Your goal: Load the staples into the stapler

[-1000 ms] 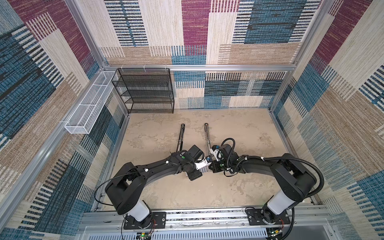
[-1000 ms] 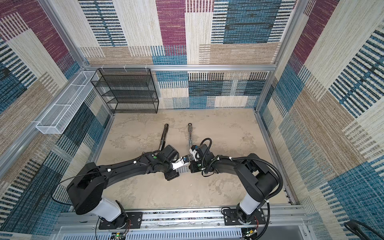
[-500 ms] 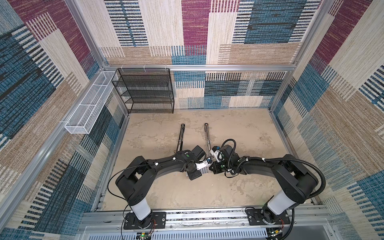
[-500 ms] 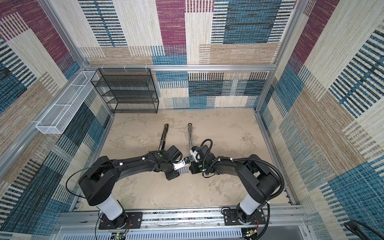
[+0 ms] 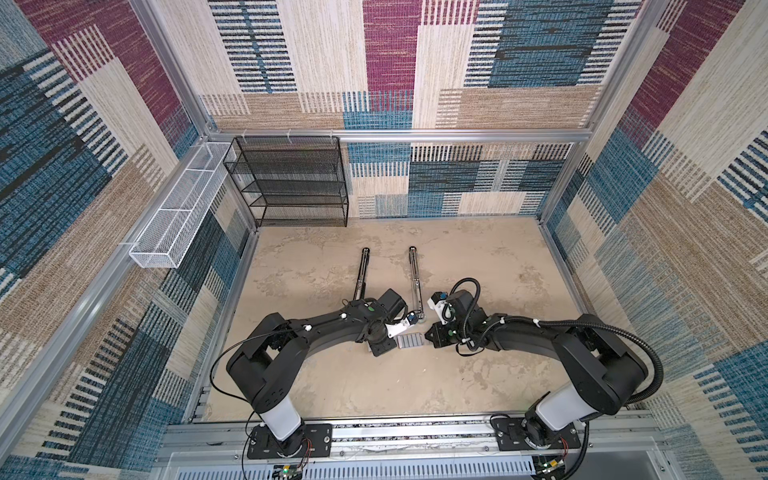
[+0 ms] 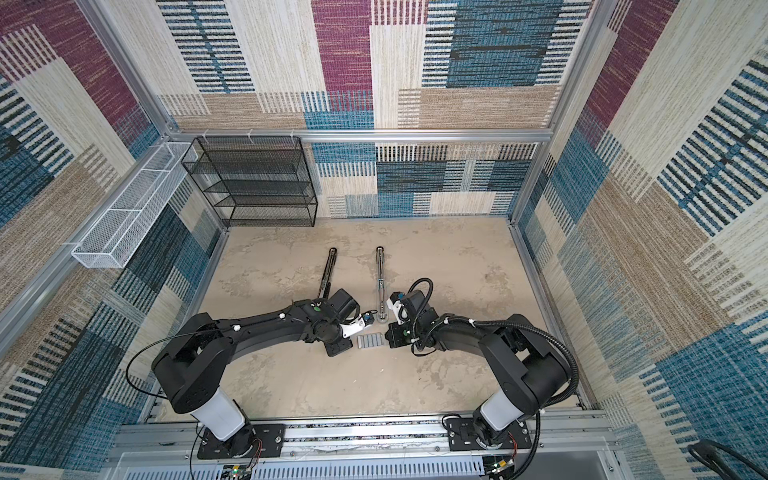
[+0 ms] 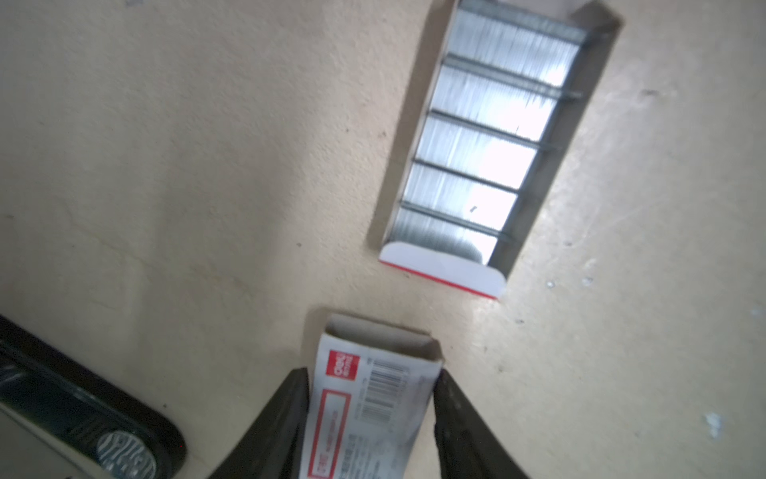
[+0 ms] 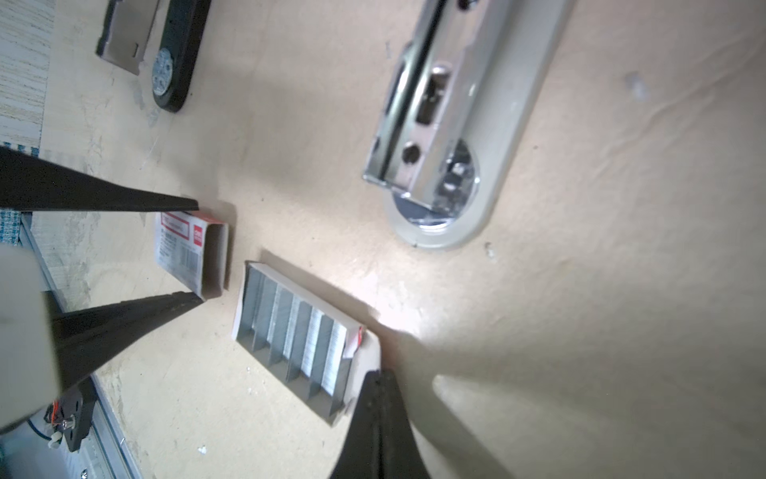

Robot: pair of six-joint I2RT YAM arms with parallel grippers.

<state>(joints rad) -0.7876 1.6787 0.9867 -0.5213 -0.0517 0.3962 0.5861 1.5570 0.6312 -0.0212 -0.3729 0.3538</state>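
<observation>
Staples, grey metallic strips packed in rows, lie exposed in their small flat white card tray. The tray rests on the mottled beige table between the two arms, fully clear of its white cardboard sleeve with the red label. That sleeve is empty and open-mouthed, lying just apart from the tray's near end. The left claw straddles it with a black finger against each long side, which reads as a grip on the sleeve. The right claw is closed with nothing between its fingers, its tip just beside the tray's opposite end; whether it touches cannot be made out. So the unboxing looks finished, while loading has not begun: every row seems in place in the tray and no strip has been lifted. A long pale grey stapler lies opened flat nearby, its shiny metal channel bared and showing no staples. A second, black stapler lies further off. Left to do, by my reckoning: put the sleeve aside, pick out one strip, seat it in the grey stapler's channel and close the stapler.
</observation>
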